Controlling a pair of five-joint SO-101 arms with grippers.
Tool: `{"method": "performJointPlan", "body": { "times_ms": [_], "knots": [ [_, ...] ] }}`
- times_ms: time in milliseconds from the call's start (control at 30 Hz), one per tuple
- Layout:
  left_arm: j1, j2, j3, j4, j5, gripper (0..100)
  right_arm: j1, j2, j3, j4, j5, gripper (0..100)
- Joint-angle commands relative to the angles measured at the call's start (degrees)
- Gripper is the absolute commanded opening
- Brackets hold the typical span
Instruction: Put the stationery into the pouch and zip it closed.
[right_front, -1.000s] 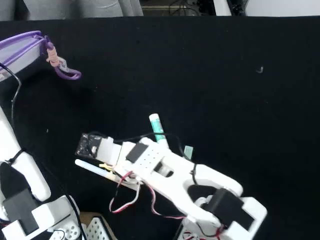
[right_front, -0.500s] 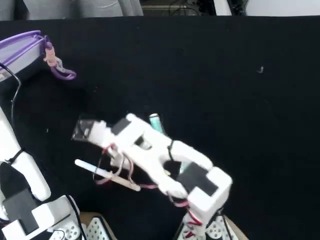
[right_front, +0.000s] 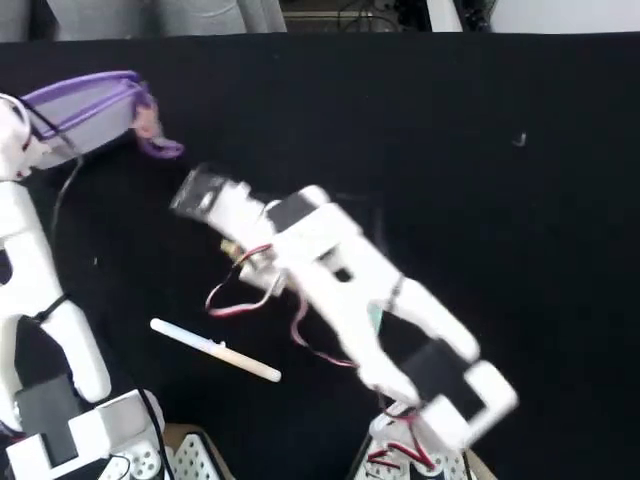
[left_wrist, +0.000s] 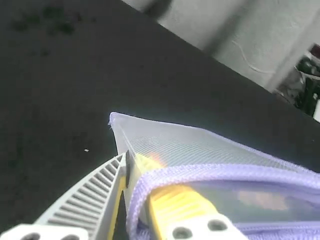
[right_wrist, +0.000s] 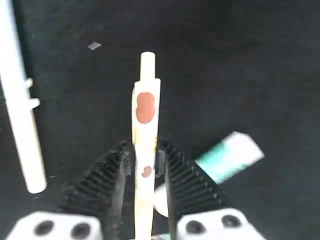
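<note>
Black ribbed jaws of the right gripper (right_wrist: 145, 152) are clamped on a slim cream plastic pen with red-orange blotches (right_wrist: 145, 105). The pen runs straight out between them, its narrow end pointing away from the wrist. Beneath it, on the black table top (right_wrist: 240, 60), lie a plain white stick pen (right_wrist: 20, 100) and, apart from it, a teal-and-white tube (right_wrist: 231, 155).

In the high view the right arm (right_front: 350, 290) stretches diagonally from its base at the near edge toward the far left. Red wires loop under its wrist, and its gripper (right_front: 200, 190) sits near the pouch. The white stick pen (right_front: 215, 350) lies on the table between the two arm bases. The teal tube (right_front: 375, 318) is mostly hidden under the right arm.

The left gripper (left_wrist: 132, 175) has one grey ribbed jaw and one yellow jaw pinched together on the purple zip edge of a translucent mesh pouch with purple trim (left_wrist: 200, 150). From above, the left arm (right_front: 30, 270) stands upright along the left edge and holds the pouch (right_front: 85, 100) at the far left, with a pink zip pull (right_front: 145, 120) at the end facing the right gripper.
</note>
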Motion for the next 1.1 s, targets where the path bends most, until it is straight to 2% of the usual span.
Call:
{"method": "performJointPlan", "body": {
  "times_ms": [0, 200, 300, 533, 767, 933, 1067],
  "knots": [
    [3.4, -0.4, -6.6, 3.0, 0.1, 3, 5.8, -11.4, -1.7, 0.4, 0.5, 1.1],
    [8.7, -0.4, -6.9, 5.3, 0.1, 3, 12.5, -23.5, -6.5, -0.4, 0.6, 1.1],
    [11.6, -0.4, -6.8, 5.7, 0.1, 3, 13.5, -26.6, -12.1, -1.7, 0.3, 1.1],
    [22.0, -0.8, -7.4, 9.1, 0.0, 3, 13.3, -27.9, -16.5, -14.1, -0.6, 1.1],
    [28.2, -0.4, -6.9, 9.3, 0.2, 3, 13.5, -28.0, -16.4, -27.3, -11.2, 1.1],
    [28.5, -0.4, -6.7, 9.5, 0.2, 3, 13.3, -29.3, -15.6, -34.3, -16.4, 1.1],
    [28.4, -0.4, -5.3, 9.1, 0.0, 3, 12.5, -33.5, -9.6, -42.9, -21.2, 1.1]
  ]
}}
